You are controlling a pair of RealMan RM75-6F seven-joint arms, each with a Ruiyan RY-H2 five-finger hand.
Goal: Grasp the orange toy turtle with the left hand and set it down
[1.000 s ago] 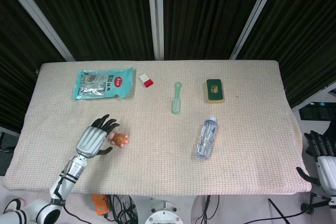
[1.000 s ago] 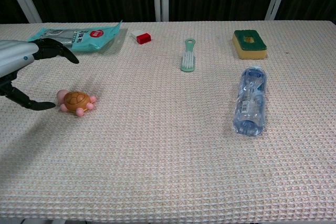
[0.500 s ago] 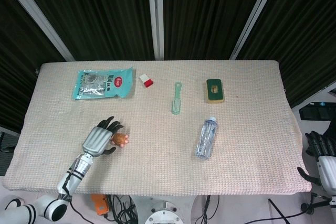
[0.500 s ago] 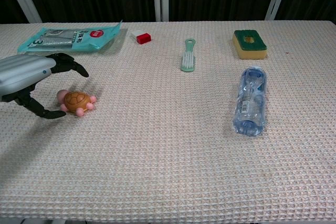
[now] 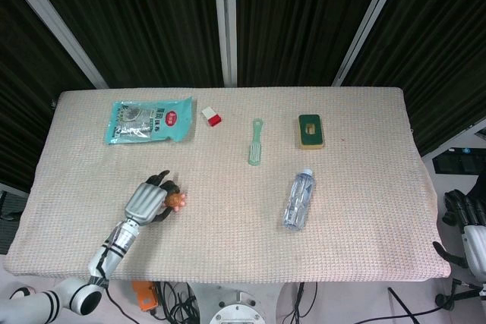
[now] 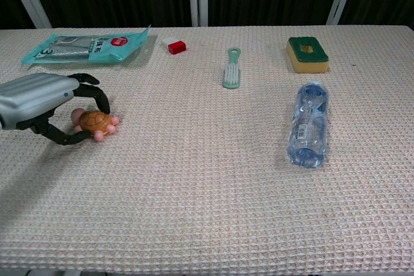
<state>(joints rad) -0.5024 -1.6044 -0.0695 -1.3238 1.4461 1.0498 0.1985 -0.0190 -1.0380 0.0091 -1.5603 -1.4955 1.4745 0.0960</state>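
The left robot hand [image 6: 39, 98] lay low over the surface [image 6: 207, 211], its dark fingers [image 6: 97, 95] curled around the orange toy turtle [image 6: 95, 123], which sat on the surface. The teal packet [image 6: 87, 45] lay behind the turtle. The right robot hand [image 5: 469, 221] hung off the surface's far side from the turtle, its grip unclear.

the toy turtle [image 6: 94, 124] sat on the worktop [image 6: 207, 211] near its left edge, with the left hand [image 6: 40, 98] curled around it from the left. behind them lay a packet [image 6: 87, 44], and right of that a small block [image 6: 176, 46]. a brush [image 6: 232, 69] lay mid-worktop at the back, a sponge [image 6: 307, 54] further right, and a bottle [image 6: 309, 124] on its side in front of the sponge. the right hand [image 5: 469, 221] hung off the worktop's right edge.
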